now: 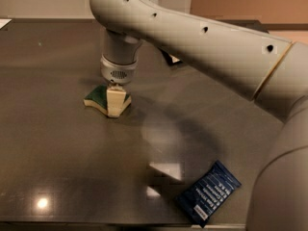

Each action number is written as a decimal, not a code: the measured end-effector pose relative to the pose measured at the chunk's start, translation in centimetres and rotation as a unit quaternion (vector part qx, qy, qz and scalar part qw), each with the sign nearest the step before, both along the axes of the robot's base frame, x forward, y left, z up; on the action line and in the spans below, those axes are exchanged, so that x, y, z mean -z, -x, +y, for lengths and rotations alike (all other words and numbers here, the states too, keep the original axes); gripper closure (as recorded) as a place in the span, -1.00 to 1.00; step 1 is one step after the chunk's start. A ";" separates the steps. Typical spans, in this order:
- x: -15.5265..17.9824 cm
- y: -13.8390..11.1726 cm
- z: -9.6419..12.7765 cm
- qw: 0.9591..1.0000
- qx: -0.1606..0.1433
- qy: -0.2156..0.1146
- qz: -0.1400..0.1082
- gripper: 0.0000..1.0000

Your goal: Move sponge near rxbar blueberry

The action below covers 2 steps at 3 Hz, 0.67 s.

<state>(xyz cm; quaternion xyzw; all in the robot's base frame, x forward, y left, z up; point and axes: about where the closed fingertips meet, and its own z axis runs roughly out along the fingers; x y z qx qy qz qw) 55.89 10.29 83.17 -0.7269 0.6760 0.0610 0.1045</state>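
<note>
Jaw state: can't tell. The gripper [114, 101] is down on the sponge [97, 96], pointing down at a slight tilt, and its near side blocks the contact. Probably mid-grasp, but that's a guess.

Sponge: flat on the table [53, 158], green side up, left of centre, directly under the wrist.
rxbar blueberry [208, 193]: front right, lying at an angle close to the table's front edge, well apart from the sponge.
The arm [202, 37] reaches in from the right, above the route between them. There's a dark item [171, 59] behind the arm, mostly hidden. I can't identify it, and it's off the route.

Step in hand, as I read it: secure the sponge. Notes:
- Foam is soft, so squeeze enough to hold it without crushing it. Confirm the grip before lifting.
- Lift just clear of the surface. Don't drag.
- Travel diagonally toward front right.
- Set it down just beside the bar on the inboard side, not on the bar. There's little margin at the front edge.
- Release fully, then retreat straight up so the sponge doesn't come along.
</note>
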 end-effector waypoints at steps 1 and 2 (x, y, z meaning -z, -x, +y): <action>-1.4 0.2 -1.6 1.000 0.002 -0.008 -0.001 0.74; -3.2 1.3 -4.5 1.000 0.005 -0.012 0.000 1.00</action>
